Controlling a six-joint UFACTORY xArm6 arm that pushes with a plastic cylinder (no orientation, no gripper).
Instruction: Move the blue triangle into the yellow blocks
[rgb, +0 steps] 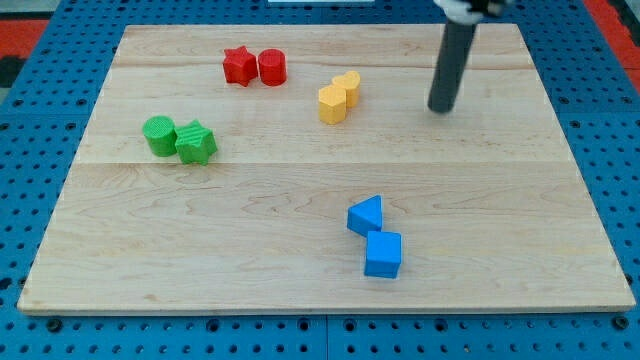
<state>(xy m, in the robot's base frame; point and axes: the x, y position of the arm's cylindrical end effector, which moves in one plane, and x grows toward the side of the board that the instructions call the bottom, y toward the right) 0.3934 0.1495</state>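
The blue triangle (366, 215) lies on the wooden board right of centre, toward the view's bottom, touching a blue cube (383, 254) just below it. Two yellow blocks sit together near the view's top: a yellow hexagon-like block (332, 103) and a second yellow block (348, 87) up and right of it. My tip (440, 108) rests on the board to the right of the yellow blocks and well above the blue triangle, touching no block.
A red star (238, 66) and a red cylinder (272, 67) sit at the top left of centre. A green cylinder (158, 135) and a green star (196, 144) sit at the left. The wooden board (300, 280) lies on a blue perforated surface.
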